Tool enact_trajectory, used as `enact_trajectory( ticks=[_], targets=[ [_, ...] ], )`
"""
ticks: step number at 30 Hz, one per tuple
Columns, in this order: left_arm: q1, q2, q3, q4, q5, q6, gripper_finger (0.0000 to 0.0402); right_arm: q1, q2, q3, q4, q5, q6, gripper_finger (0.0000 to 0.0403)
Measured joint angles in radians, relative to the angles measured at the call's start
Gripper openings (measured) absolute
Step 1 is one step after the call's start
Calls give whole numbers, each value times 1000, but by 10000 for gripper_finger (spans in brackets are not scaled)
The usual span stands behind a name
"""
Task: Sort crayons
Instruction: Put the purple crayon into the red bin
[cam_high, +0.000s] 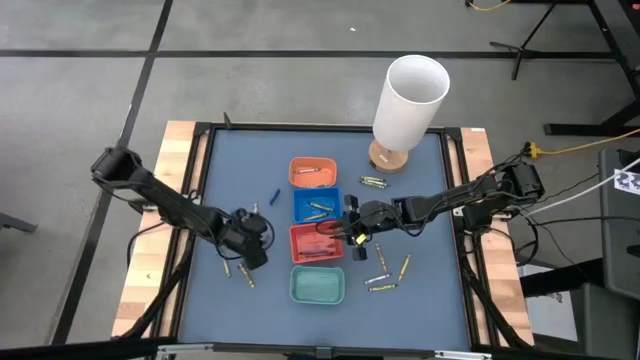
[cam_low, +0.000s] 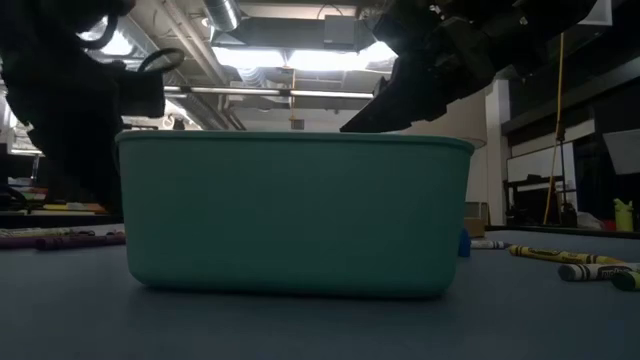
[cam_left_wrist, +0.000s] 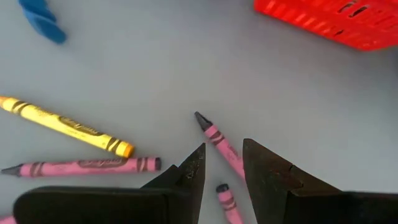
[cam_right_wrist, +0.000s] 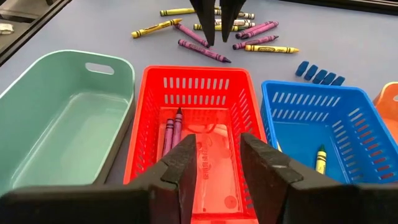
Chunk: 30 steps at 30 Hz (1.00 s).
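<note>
Red plastic filled the middle of the right wrist view, where the red tray (cam_right_wrist: 198, 124) held two purple crayons (cam_right_wrist: 172, 132) against its left wall, and the right gripper (cam_right_wrist: 217, 163) hung over it with its fingers apart and nothing between them. Beside it sat the teal tray (cam_right_wrist: 37, 93) on the left and the blue tray (cam_right_wrist: 348, 118) on the right, the blue one holding a yellow crayon (cam_right_wrist: 321, 158). In the high view the four trays stood in a column at the centre of the table (cam_high: 240, 150), the orange tray (cam_high: 313, 172) topmost, with a tall white cylinder (cam_high: 410, 100) at upper right. The left gripper (cam_high: 250, 238) sat left of the column, low over the table, its fingers apart around a pink crayon (cam_left_wrist: 221, 143). Near it lay another pink crayon (cam_left_wrist: 87, 166) and a yellow one (cam_left_wrist: 62, 126). More crayons (cam_high: 385, 272) were scattered right of the teal tray.
</note>
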Motion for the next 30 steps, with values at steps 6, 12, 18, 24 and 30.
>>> enact_trajectory(
  ticks=[6, 12, 18, 24, 30],
  targets=[
    [0, 64, 0, 49, -28, -2, 92, 0, 0, 0, 0, 0, 0, 122],
    [0, 118, 0, 67, -26, -2, 92, 0, -1, 0, -1, 0, 0, 122],
    [0, 159, 2, 101, -25, 1, 92, 0, -1, 0, -1, 0, 0, 122],
    [0, 162, 2, 103, -27, 1, 92, 0, -1, 0, -3, 0, 5, 122],
    [0, 163, 2, 103, -37, 1, 86, 0, -4, 0, -9, 0, 7, 122]
  ],
)
